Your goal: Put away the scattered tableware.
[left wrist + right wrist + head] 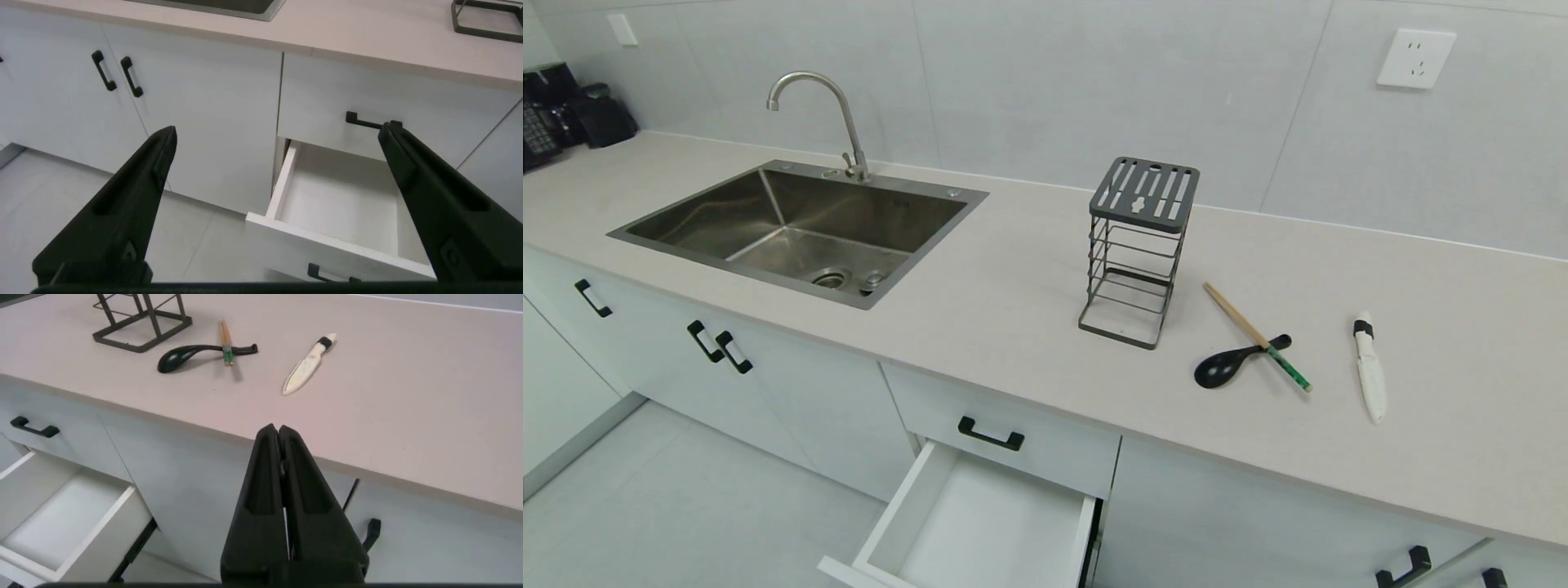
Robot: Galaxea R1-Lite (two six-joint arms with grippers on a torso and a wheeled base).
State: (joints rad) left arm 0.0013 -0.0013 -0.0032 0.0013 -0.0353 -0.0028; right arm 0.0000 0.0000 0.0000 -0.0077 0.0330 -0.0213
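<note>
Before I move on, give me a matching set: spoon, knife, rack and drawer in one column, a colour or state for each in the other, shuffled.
Things:
1. spoon
2. knife
3. rack
4. drawer

Colour or state:
A. pulled open, nothing inside
B. white with a black band
C. dark grey wire, standing upright
D. black

Pairs: 1-D, 2-B, 3-C, 4-A

your left gripper [278, 131] hangs in front of the open drawer [343, 204], its two black fingers [131, 204] spread wide with nothing between them. your right gripper [279, 434] sits off to the drawer's right, fingers pressed flat together, holding nothing.
</note>
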